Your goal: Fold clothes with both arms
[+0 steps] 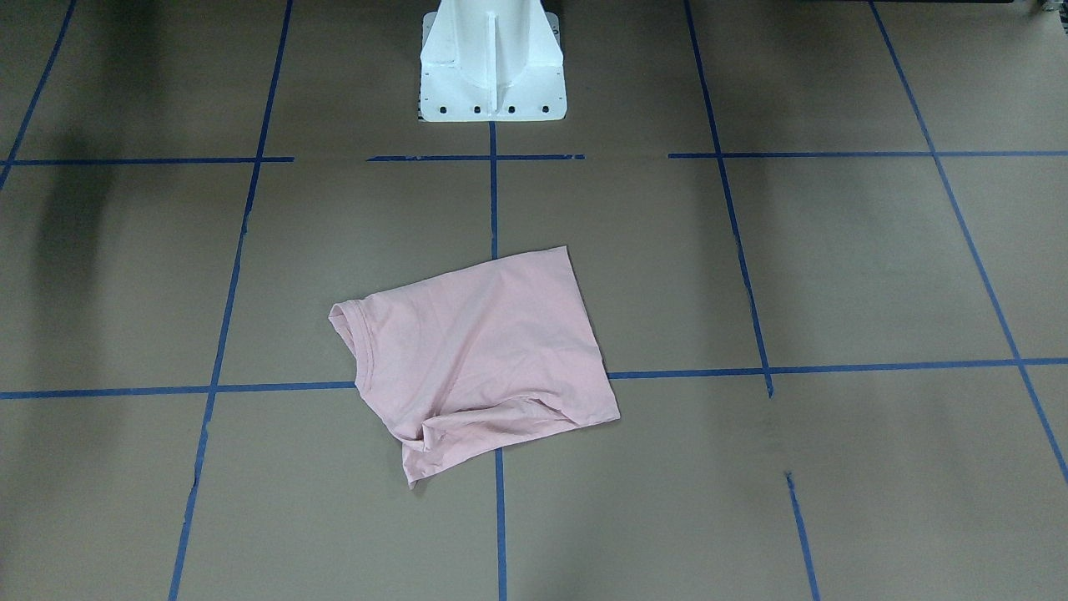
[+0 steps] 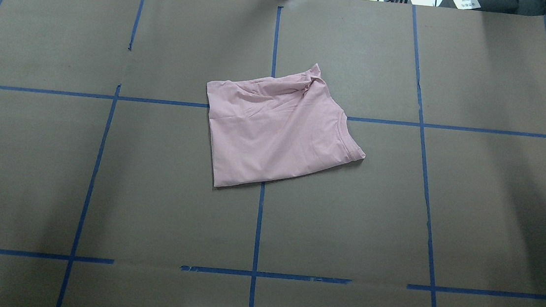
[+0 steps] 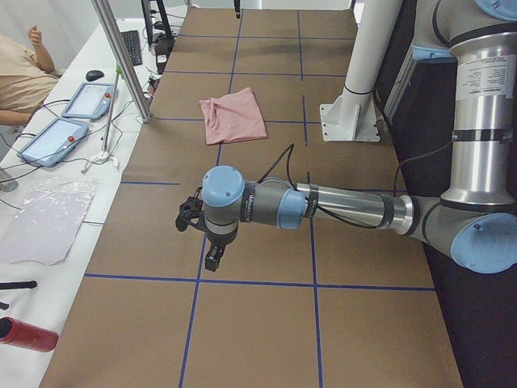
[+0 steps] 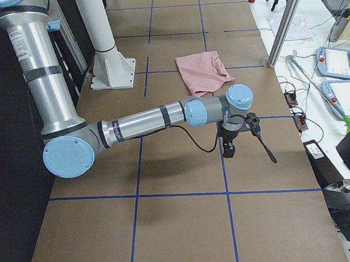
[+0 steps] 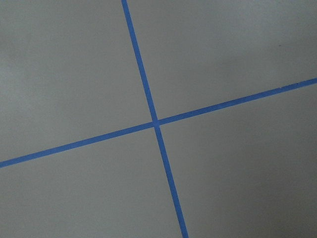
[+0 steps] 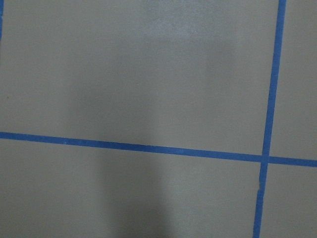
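Observation:
The clothes are one pale pink T-shirt (image 1: pixel 476 351), folded into a rough rectangle with its plain side up, lying near the table's middle (image 2: pixel 277 134). Its ribbed collar (image 2: pixel 350 140) points toward my right side, and the far edge is bunched. My left gripper (image 3: pixel 212 257) hangs over bare table well to the left of the shirt. My right gripper (image 4: pixel 229 149) hangs equally far off to the right. Neither touches the cloth, and I cannot tell whether either is open or shut. Both wrist views show only brown paper and blue tape.
Brown paper with a blue tape grid (image 2: pixel 259 221) covers the table. The white pedestal base (image 1: pixel 492 63) stands at the robot's edge. A metal post (image 3: pixel 121 56), tablets (image 3: pixel 50 141) and a seated person (image 3: pixel 20 77) are along the operators' side.

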Controlling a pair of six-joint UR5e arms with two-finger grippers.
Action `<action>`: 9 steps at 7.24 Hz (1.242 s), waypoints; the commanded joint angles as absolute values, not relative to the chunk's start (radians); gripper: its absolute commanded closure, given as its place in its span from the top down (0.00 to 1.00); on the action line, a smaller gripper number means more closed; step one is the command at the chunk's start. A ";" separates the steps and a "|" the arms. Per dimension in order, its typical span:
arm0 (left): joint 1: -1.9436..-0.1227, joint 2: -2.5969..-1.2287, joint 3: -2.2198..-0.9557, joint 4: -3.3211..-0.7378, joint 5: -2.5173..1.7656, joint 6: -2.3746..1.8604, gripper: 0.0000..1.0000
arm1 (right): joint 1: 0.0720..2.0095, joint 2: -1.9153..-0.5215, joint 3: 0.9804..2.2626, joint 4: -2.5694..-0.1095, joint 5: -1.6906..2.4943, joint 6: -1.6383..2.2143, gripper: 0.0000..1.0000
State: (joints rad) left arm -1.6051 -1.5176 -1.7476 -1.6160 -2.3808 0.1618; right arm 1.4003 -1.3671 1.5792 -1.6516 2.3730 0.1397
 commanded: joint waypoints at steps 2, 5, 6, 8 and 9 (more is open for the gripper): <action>-1.595 -1.520 -1.743 -1.580 -2.384 0.153 1.00 | 1.399 -1.367 1.575 -1.644 2.358 0.143 1.00; -1.592 -1.525 -1.723 -1.574 -2.399 0.155 1.00 | 1.387 -1.371 1.572 -1.641 2.358 0.141 1.00; -1.595 -1.523 -1.745 -1.562 -2.399 0.155 1.00 | 1.385 -1.367 1.556 -1.641 2.361 0.137 1.00; -1.592 -1.534 -1.721 -1.575 -2.399 0.156 1.00 | 1.373 -1.365 1.555 -1.641 2.361 0.140 1.00; -1.592 -1.549 -1.706 -1.569 -2.401 0.155 1.00 | 1.376 -1.370 1.569 -1.640 2.361 0.143 1.00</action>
